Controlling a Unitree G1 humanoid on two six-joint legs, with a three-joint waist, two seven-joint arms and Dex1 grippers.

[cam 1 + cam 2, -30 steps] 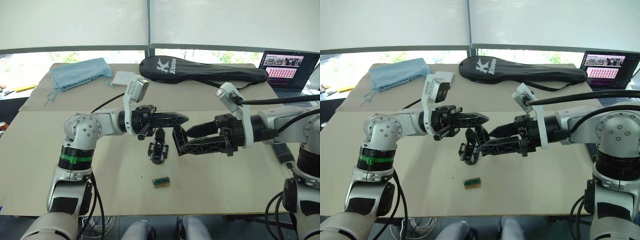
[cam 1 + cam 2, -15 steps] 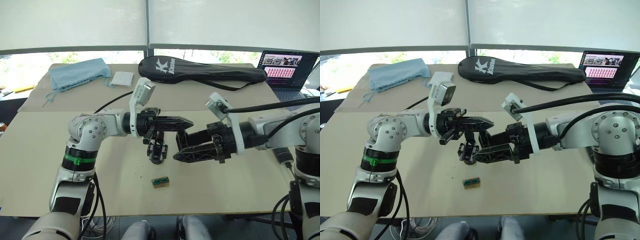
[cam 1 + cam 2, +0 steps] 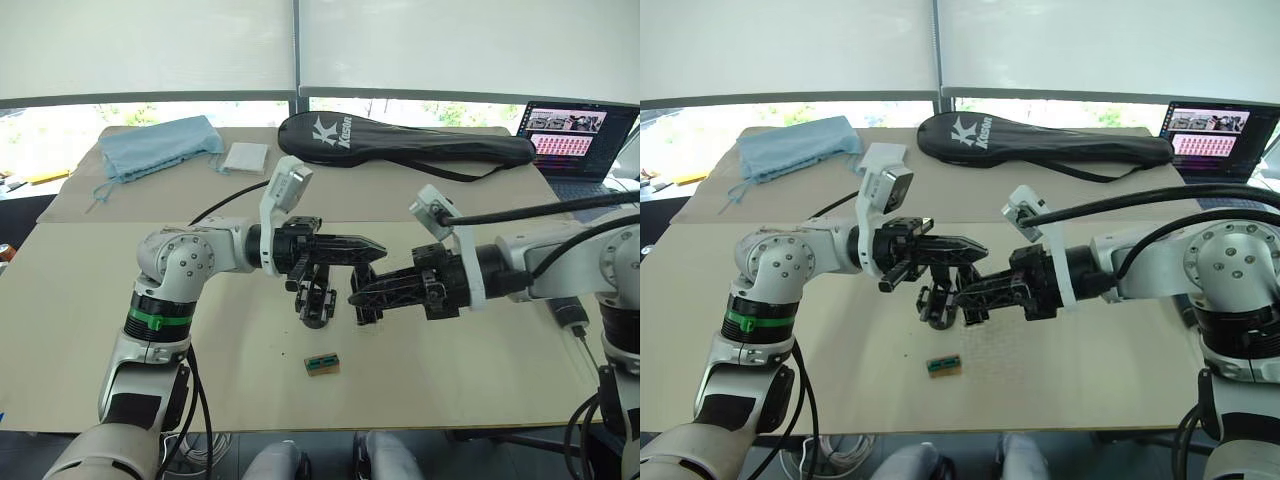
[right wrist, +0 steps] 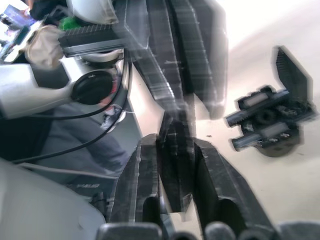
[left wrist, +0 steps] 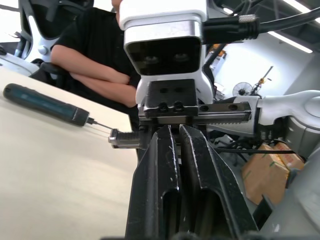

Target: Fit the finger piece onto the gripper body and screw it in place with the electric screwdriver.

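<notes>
Finger piece (image 4: 175, 165): a small, light, rigid plastic wedge, likely slippery, so you should hold it by its flat sides and keep the tip free.

Left eye view: your right gripper (image 3: 362, 297) hangs just beside the gripper body (image 3: 317, 300), which stands on the table (image 3: 80, 340) at centre. Your left gripper (image 3: 375, 246) hovers above the body, fingers shut on the finger piece's upper end, handing it to your right gripper. A small tan-and-green block (image 3: 321, 364) lies near, toward you. A racket bag (image 3: 400, 140), blue cloth (image 3: 160, 145) and laptop (image 3: 575, 135) sit well apart at the far edge.

Left wrist view: the screwdriver (image 5: 45, 105) lies on the table, untouched, with a person (image 5: 95, 55) seated behind it.

Right wrist view: your right fingers (image 4: 135, 185) pinch the wedge between them; the body lies close ahead, its one finger pointing away.
</notes>
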